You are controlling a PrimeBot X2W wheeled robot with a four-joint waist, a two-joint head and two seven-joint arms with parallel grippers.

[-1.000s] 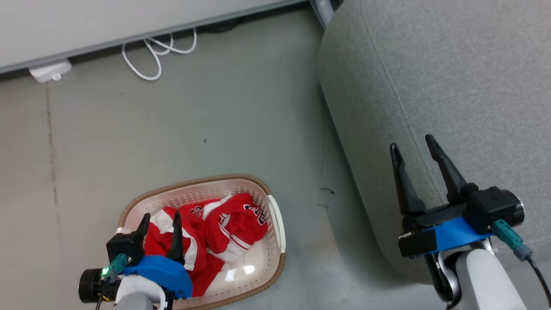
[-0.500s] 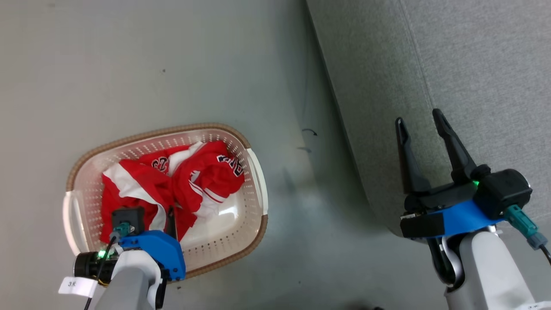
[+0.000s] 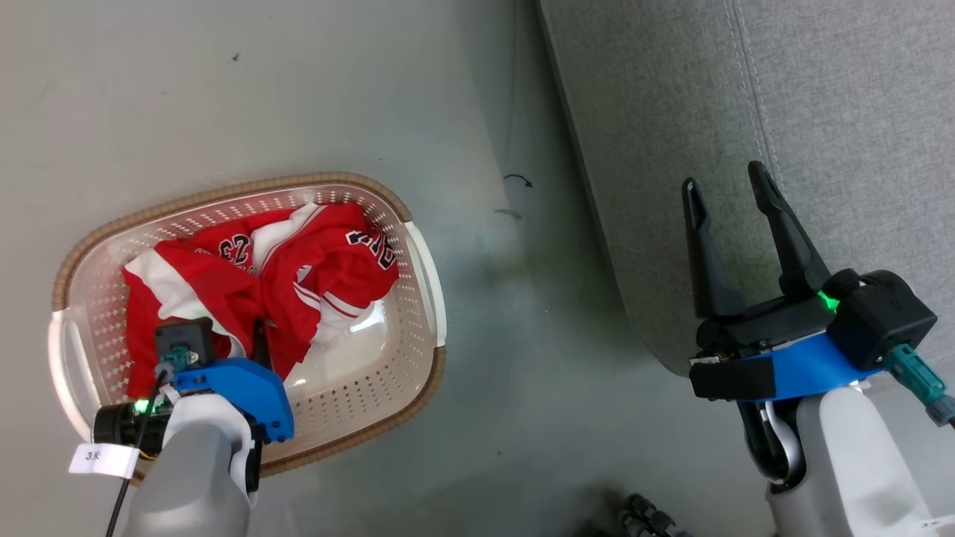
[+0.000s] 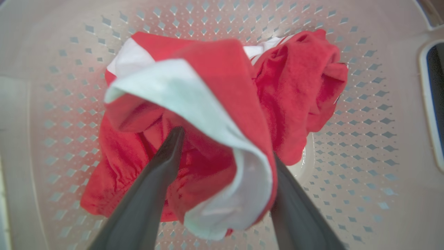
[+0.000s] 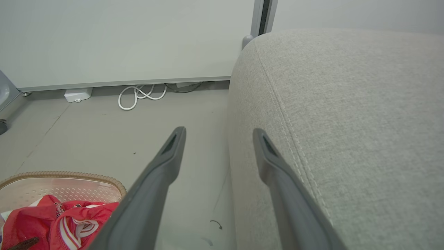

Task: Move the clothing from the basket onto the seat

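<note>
Spreading the fingers of the left gripper apart, not clamping anything: straddling a raised red fold with a broad white band, cloth draping over the tip of the right-hand finger in the left wrist view. Reaching down into the near-left end of the basket in the head view, blue mount and wrist camera hiding most of the gripper there. Finding the clothing all bunched inside the basket, none on the seat: shorts with white trim on the left, right under the gripper, jersey with dark-and-white numbers beside them on the right, the two touching. Showing bare basket bottom at the right end. Resting on the grey floor, basket near the seat yet apart from it, strip of floor between. Pointing the right gripper up the head view, overlapping the seat's left edge, fingers parted and gripping nothing; in the right wrist view, one finger lying over floor, the other over the seat's rounded edge. Picking up, far behind in that view, a looped white cable and a white adapter lying at the foot of a pale wall panel
</note>
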